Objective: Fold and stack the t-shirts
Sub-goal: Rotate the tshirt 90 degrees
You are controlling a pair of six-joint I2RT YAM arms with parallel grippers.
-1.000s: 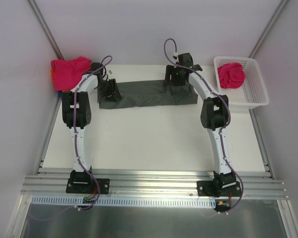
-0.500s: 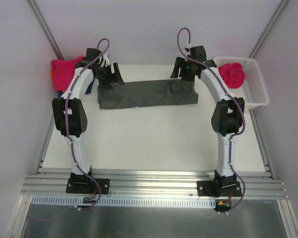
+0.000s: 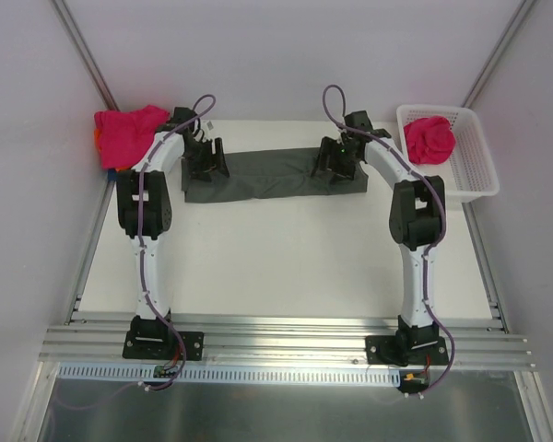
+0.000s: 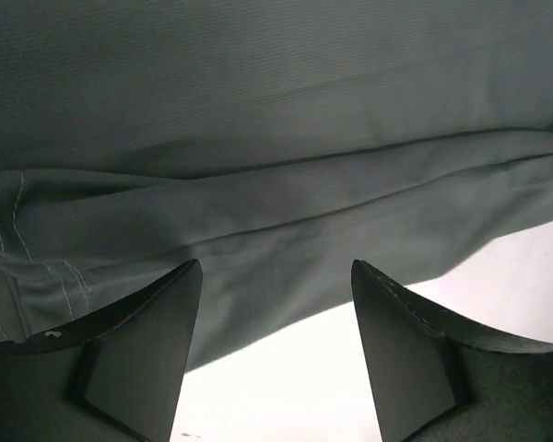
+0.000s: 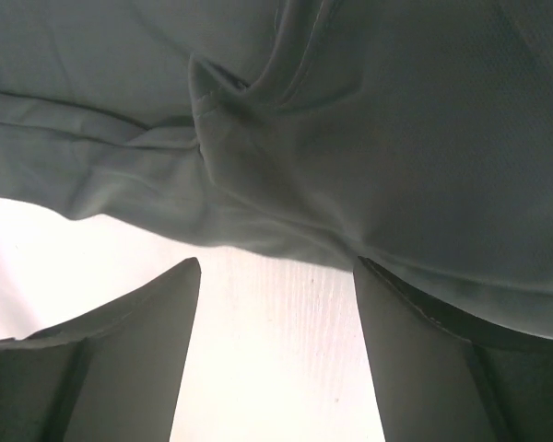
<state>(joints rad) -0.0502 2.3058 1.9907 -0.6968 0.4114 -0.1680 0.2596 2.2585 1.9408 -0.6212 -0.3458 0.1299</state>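
The dark grey t-shirt (image 3: 272,175) lies folded into a long band across the far part of the table. My left gripper (image 3: 205,166) is open over its left end; in the left wrist view the grey cloth (image 4: 276,138) fills the view ahead of the spread fingertips (image 4: 180,304), with its edge between them. My right gripper (image 3: 335,166) is open over the band's right end, and the right wrist view shows creased grey cloth (image 5: 350,138) just ahead of the fingers. A pink t-shirt (image 3: 127,134) lies bunched at the far left, a second pink one (image 3: 429,138) in the basket.
A white lattice basket (image 3: 470,180) stands at the far right of the table. A bit of orange and blue cloth (image 3: 101,152) peeks from under the left pink pile. Walls close in behind and at both sides. Bare white table (image 3: 276,267) lies in front of the band.
Both grippers rose from the band's ends half a second ago and have come back down onto them. The grey band looks about as wide as a second ago.
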